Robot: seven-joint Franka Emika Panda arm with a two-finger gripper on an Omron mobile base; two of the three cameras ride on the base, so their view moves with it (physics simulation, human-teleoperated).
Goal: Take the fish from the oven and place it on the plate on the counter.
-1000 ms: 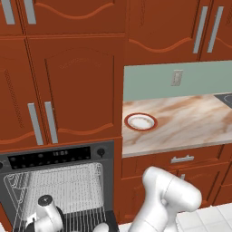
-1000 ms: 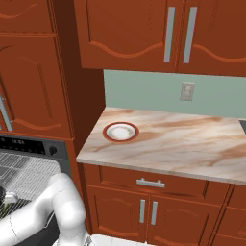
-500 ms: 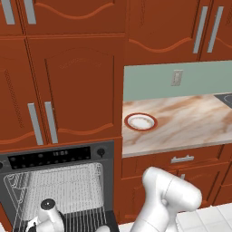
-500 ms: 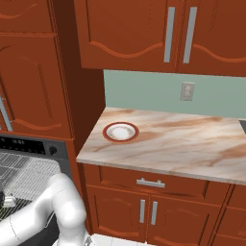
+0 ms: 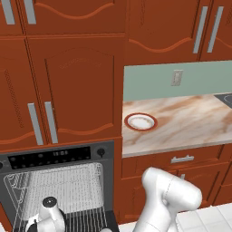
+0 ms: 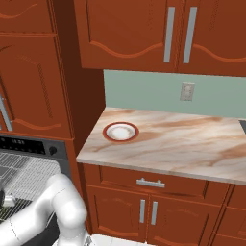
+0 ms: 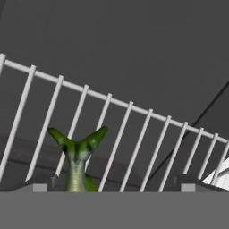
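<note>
- Hand view: the fish (image 7: 78, 162) lies on the oven's wire rack (image 7: 134, 134), tail up, just inside the left fingertip (image 7: 39, 187).
- The gripper (image 7: 112, 188) stands spread wide, grasping nothing.
- Left base view: the oven (image 5: 59, 181) is open, the arm reaching inside.
- The plate (image 5: 141, 122) sits near the counter's (image 5: 190, 122) left edge.

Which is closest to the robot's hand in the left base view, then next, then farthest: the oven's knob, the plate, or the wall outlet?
From the gripper, low inside the oven:
1. Oven knob, above it on the control panel.
2. Plate, on the counter's near-left part.
3. Wall outlet, high on the backsplash.
</note>
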